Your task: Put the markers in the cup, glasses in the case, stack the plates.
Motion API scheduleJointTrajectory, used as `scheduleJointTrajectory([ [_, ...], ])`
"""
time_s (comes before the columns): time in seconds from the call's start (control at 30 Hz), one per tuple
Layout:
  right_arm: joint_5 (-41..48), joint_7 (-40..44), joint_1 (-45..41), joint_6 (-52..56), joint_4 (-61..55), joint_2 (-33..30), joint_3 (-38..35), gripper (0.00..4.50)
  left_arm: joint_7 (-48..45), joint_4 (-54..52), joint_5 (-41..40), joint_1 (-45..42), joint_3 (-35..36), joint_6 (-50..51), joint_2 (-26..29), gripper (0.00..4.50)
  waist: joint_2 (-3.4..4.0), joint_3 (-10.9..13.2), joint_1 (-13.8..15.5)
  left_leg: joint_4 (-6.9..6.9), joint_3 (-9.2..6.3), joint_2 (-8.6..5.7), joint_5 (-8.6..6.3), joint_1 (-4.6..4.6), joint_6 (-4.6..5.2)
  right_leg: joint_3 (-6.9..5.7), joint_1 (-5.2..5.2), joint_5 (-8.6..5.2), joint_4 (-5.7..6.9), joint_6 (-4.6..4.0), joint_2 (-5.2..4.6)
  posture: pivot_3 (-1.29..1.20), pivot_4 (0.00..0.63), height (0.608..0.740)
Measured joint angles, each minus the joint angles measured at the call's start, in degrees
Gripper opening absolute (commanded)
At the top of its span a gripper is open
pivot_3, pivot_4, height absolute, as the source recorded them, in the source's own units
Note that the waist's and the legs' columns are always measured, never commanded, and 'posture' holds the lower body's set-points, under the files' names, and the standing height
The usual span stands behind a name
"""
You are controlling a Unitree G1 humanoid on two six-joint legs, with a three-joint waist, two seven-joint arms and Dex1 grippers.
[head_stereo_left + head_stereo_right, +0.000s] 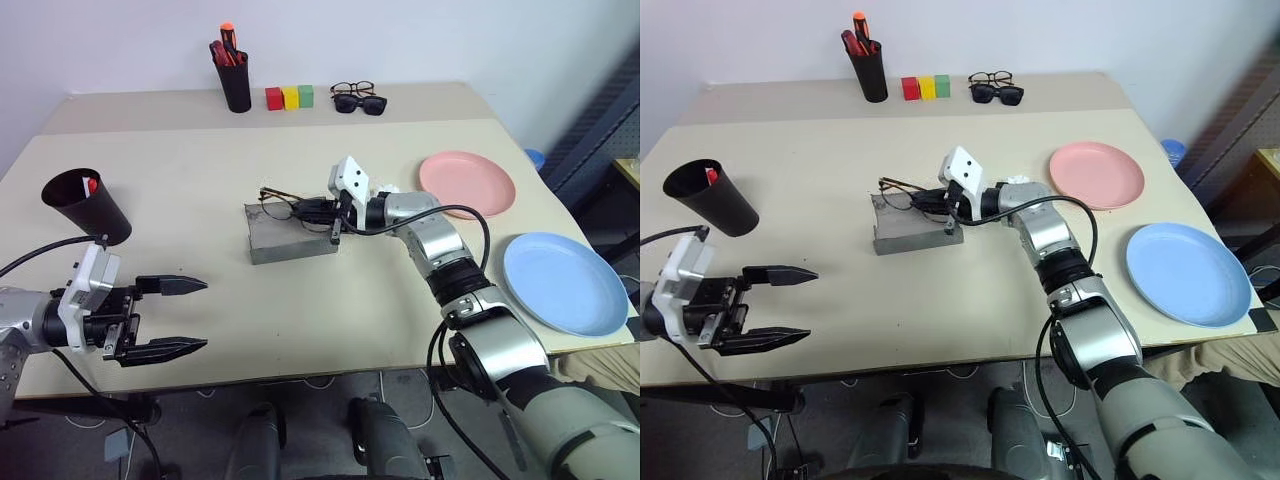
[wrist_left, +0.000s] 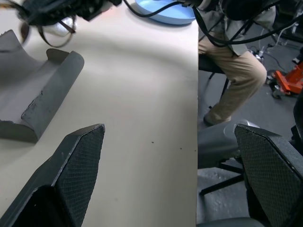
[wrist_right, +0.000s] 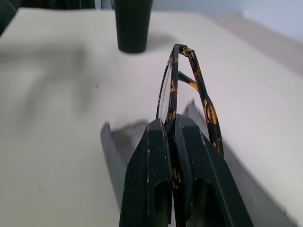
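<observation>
Our right end effector [image 1: 318,212] pinches the glasses [image 1: 280,204] over the open case [image 1: 290,238]; a skewed release could leave them straddling its wall. Left end effector [image 1: 172,316] gapes empty.

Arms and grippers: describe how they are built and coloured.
Both arms are silver-grey metal segments with black joints and loose black cables. The right arm carries a white box at its wrist. Each gripper, left gripper and right gripper, has two black tapered fingers with textured, cross-hatched pads.
</observation>
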Motion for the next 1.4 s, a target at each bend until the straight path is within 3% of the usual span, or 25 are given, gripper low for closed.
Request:
scheduleJointTrajectory([
  [0.37,-3.9,-3.4,-3.3,-12.6,18.3,6.1,-1.1,0.03,0.2,-2.4,-0.8,1.2,0.4,0.1,0.6,4.50,0.01,0.0,-0.2,-0.03,0.00,0.00,0.00,0.00,0.00,0.00,-0.01,0.00,-0.01,0.00,0.00,0.00,0.150,0.740],
  [0.47,-5.4,-4.7,-4.5,-14.5,21.9,6.8,-1.1,1.07,0.2,-2.4,-1.0,1.3,0.8,0.1,1.3,4.50,0.03,0.0,-0.5,-0.05,0.00,0.00,0.00,0.00,0.00,0.00,-0.01,0.00,-0.01,0.00,0.00,0.00,0.150,0.740],
  [0.7,-7.4,-5.6,-5.1,-16.5,24.6,6.4,-1.8,4.43,2.5,-2.6,-1.9,0.5,1.0,1.3,1.3,4.50,0.03,0.0,-1.3,-0.16,-0.01,0.00,0.01,0.03,0.00,0.00,-0.03,0.00,-0.01,0.00,0.01,0.00,0.150,0.740],
  [0.93,-7.3,-2.6,-2.8,-14.7,19.6,0.7,-3.9,4.43,14.0,2.1,0.1,-14.3,-2.9,3.5,-1.1,4.50,0.02,0.0,-0.7,-0.13,-0.04,-0.03,0.03,0.06,-0.01,0.00,0.06,0.00,0.02,0.07,0.04,0.00,0.150,0.740],
  [1.0,-6.4,-1.0,0.8,-12.4,13.0,-2.4,-4.6,4.43,16.2,5.9,3.4,-19.4,-6.1,2.0,-2.3,4.50,0.01,0.0,-0.4,-0.14,-0.04,-0.03,0.03,0.07,0.00,0.00,0.07,0.00,0.03,0.12,0.04,0.00,0.150,0.740],
  [1.07,-4.4,0.5,9.1,-6.7,-0.6,-7.7,-5.7,4.43,19.3,13.6,9.5,-28.4,-11.7,-1.0,-4.7,4.50,0.04,0.0,1.1,-0.05,-0.13,-0.05,0.03,0.04,0.00,-0.10,0.15,0.01,0.14,0.39,0.06,0.00,0.150,0.740],
  [1.17,-1.5,0.0,24.2,4.7,-22.3,-15.3,-8.3,4.50,23.0,28.4,18.8,-40.6,-18.4,-6.1,-8.3,3.60,0.07,0.0,2.5,0.06,-0.09,-0.06,0.02,-0.02,0.00,-0.09,0.14,-0.01,0.12,0.43,0.06,0.00,0.150,0.740],
  [1.27,0.4,-4.0,39.0,14.4,-41.9,-20.5,-12.6,4.50,26.7,43.5,25.9,-51.5,-22.9,-11.0,-13.8,2.14,0.06,0.0,3.0,0.15,-0.01,-0.07,0.01,-0.07,0.00,-0.04,0.15,-0.09,0.03,0.25,0.03,0.00,0.150,0.740],
  [1.4,2.1,-9.7,50.2,22.7,-58.6,-23.2,-18.0,4.50,29.6,58.1,32.0,-60.4,-26.7,-18.0,-19.6,0.02,0.02,0.0,2.1,0.20,0.07,-0.06,0.01,-0.04,0.01,-0.02,0.15,-0.07,0.03,0.21,-0.02,0.00,0.150,0.740],
])
